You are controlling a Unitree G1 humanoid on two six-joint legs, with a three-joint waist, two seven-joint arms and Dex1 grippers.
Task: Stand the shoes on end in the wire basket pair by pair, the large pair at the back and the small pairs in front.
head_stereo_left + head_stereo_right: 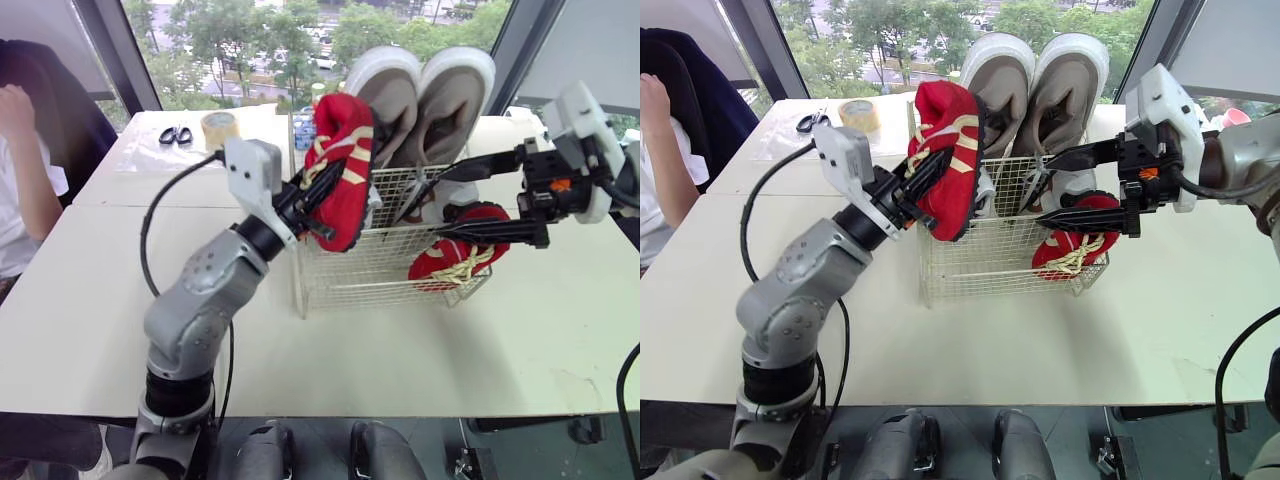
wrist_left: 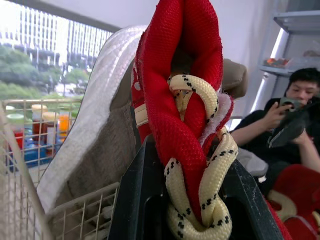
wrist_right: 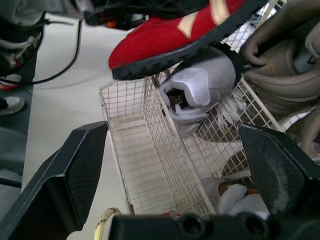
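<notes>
At the left edge of the pale desk [image 1: 500,350] sits a person [image 1: 25,170] in a white top. Toward the desk's far edge, about midway along it, stands the wire basket [image 1: 350,275]. The large grey pair [image 1: 420,95] stands on end against the basket's back wall, openings facing forward and rising well above the rim. A red shoe [image 1: 345,170] with cream laces hangs over the basket's front left corner, held by the left gripper [image 1: 315,205], whose jaws are clenched on its laced opening. A second red shoe [image 1: 450,262] leans in the basket's front right corner. A small pale grey shoe [image 3: 200,85] lies inside the basket beneath the held one. The right gripper [image 1: 445,205] hovers at the basket's right side with its jaws spread wide, grasping nothing. Near the far left corner lie a tape roll [image 1: 220,128] and scissors [image 1: 176,135].
</notes>
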